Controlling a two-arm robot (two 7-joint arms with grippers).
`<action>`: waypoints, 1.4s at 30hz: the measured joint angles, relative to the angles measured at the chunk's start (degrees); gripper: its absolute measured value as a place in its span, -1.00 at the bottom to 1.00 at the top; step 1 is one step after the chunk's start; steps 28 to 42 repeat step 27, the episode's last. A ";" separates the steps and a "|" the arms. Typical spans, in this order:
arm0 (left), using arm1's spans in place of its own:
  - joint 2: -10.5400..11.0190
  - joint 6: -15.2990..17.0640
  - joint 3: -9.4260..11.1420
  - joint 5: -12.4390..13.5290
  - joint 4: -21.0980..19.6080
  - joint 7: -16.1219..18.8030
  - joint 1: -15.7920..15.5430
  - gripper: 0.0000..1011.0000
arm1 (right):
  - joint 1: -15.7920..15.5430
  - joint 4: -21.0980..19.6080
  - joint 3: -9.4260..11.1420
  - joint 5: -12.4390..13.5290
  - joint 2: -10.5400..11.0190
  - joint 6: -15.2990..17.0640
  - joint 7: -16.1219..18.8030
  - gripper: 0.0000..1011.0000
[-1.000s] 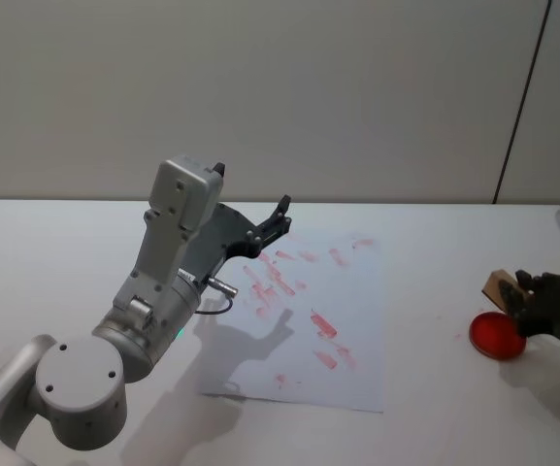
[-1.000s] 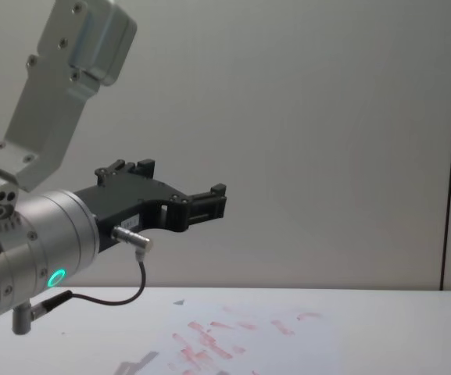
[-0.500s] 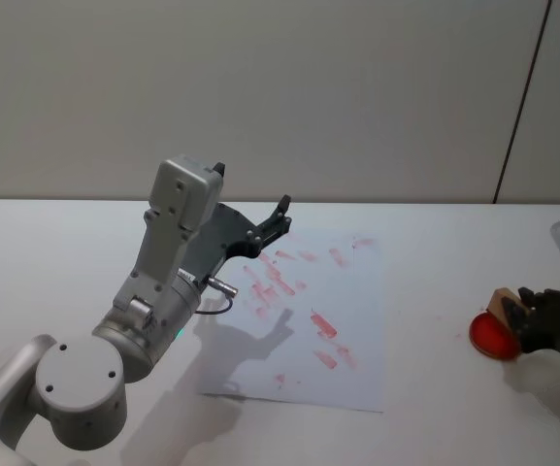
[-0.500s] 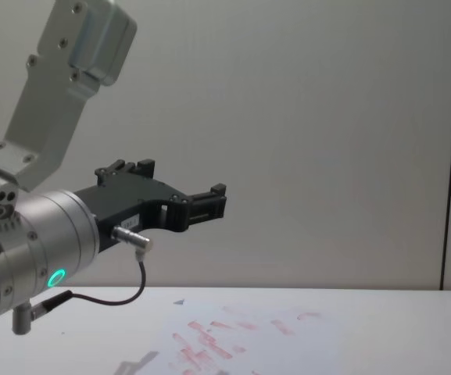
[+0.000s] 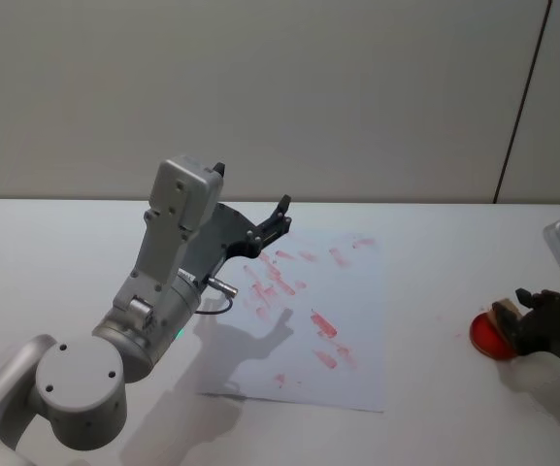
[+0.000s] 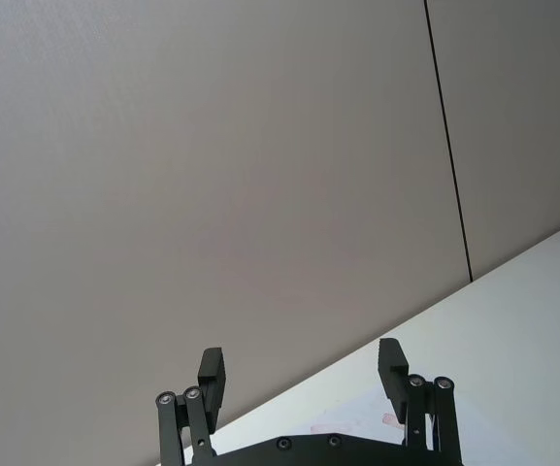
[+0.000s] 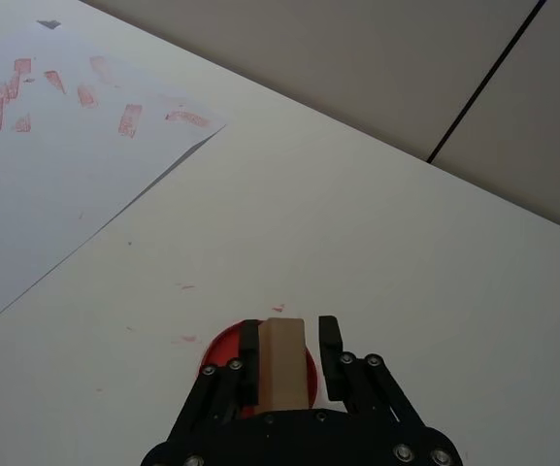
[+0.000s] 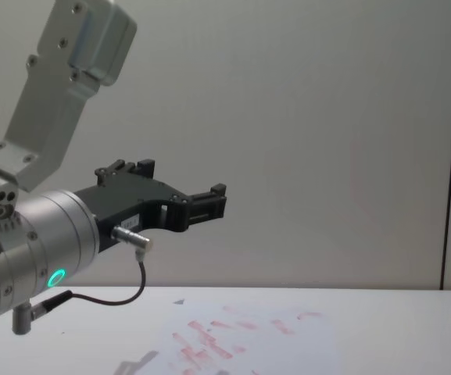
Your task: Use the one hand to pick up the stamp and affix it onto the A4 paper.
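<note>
The stamp (image 5: 505, 313), a small wooden block, stands in the round red ink pad (image 5: 486, 338) at the table's far right. My right gripper (image 5: 518, 318) is opening around it, one black finger on each side. In the right wrist view the stamp (image 7: 282, 361) sits between the right gripper's (image 7: 289, 330) fingers, over the ink pad (image 7: 219, 355). The white A4 paper (image 5: 357, 320), dotted with red marks, lies flat mid-table. My left gripper (image 5: 250, 190) hangs open in the air over the paper's far left corner, holding nothing. Its two fingers stand wide apart in the left wrist view, where the left gripper (image 6: 301, 374) faces the wall.
The white table (image 5: 66, 252) runs to a grey wall behind. The bulky left arm (image 5: 163, 282) rises over the table's left half and casts a shadow on the paper. A strip of bare table lies between the paper (image 7: 56, 175) and the pad.
My right gripper has sunk a little with the stamp, from above the red pad down into it. The left arm has not moved.
</note>
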 joint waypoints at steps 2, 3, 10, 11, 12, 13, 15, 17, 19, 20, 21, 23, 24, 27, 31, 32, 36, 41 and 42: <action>0.00 0.00 0.00 0.00 0.00 0.00 0.00 0.98 | 0.03 0.04 -0.03 -0.05 -0.03 0.02 0.05 -0.27; 0.00 0.00 0.00 0.00 0.00 0.00 0.00 0.98 | 0.05 0.06 -0.04 -0.07 -0.05 0.03 0.07 -0.25; 0.00 0.00 0.00 0.00 0.00 0.00 0.00 0.98 | 0.17 0.21 -0.10 -0.26 -0.17 0.08 0.24 0.24; 0.00 0.00 0.00 0.00 0.00 0.00 0.00 0.98 | 0.18 0.22 -0.10 -0.27 -0.17 0.09 0.25 0.28; 0.00 0.00 0.00 0.00 0.00 0.00 0.00 0.98 | 0.18 0.23 -0.11 -0.28 -0.18 0.09 0.26 0.36; 0.00 0.00 0.00 0.00 0.00 0.00 0.00 0.98 | 0.19 0.25 -0.12 -0.30 -0.19 0.10 0.28 0.42; 0.00 0.00 0.00 0.00 0.00 0.00 0.00 0.98 | 0.20 0.26 -0.13 -0.31 -0.20 0.11 0.30 0.51; 0.00 0.00 0.00 0.00 0.00 0.00 0.00 0.98 | 0.22 0.27 -0.14 -0.33 -0.21 0.12 0.32 0.66; 0.00 0.00 0.00 0.00 0.00 0.00 0.00 0.98 | 0.22 0.29 -0.16 -0.35 -0.22 0.12 0.33 0.76; 0.00 0.00 0.00 0.00 0.00 0.00 0.00 0.98 | 0.23 0.29 -0.16 -0.35 -0.23 0.12 0.33 0.82; 0.00 0.00 0.00 0.00 0.00 0.00 0.00 0.98 | 0.23 0.30 -0.16 -0.36 -0.23 0.12 0.34 0.86; 0.00 0.00 0.00 0.00 0.00 0.00 0.00 0.98 | 0.24 0.30 -0.17 -0.37 -0.24 0.12 0.35 0.91; 0.00 0.00 0.00 0.00 0.00 0.00 0.00 0.98 | 0.24 0.31 -0.18 -0.38 -0.25 0.12 0.36 0.98; 0.00 0.00 0.00 0.00 0.00 0.00 0.00 0.98 | 0.26 0.33 -0.18 -0.40 -0.27 0.12 0.37 0.98; 0.00 0.00 0.00 0.00 0.00 0.00 0.00 0.98 | 0.26 0.33 -0.18 -0.40 -0.27 0.12 0.37 0.98; 0.00 0.00 0.00 0.00 0.00 0.00 0.00 0.98 | 0.26 0.33 -0.18 -0.40 -0.27 0.12 0.37 0.98; 0.00 0.00 0.00 0.00 0.00 0.00 0.00 0.98 | 0.26 0.33 -0.18 -0.40 -0.27 0.12 0.37 0.98; 0.00 0.00 0.00 0.00 0.00 0.00 0.00 0.98 | 0.26 0.33 -0.18 -0.40 -0.27 0.12 0.37 0.98; 0.00 0.00 0.00 0.00 0.00 0.00 0.00 0.98 | 0.26 0.33 -0.18 -0.40 -0.27 0.12 0.37 0.98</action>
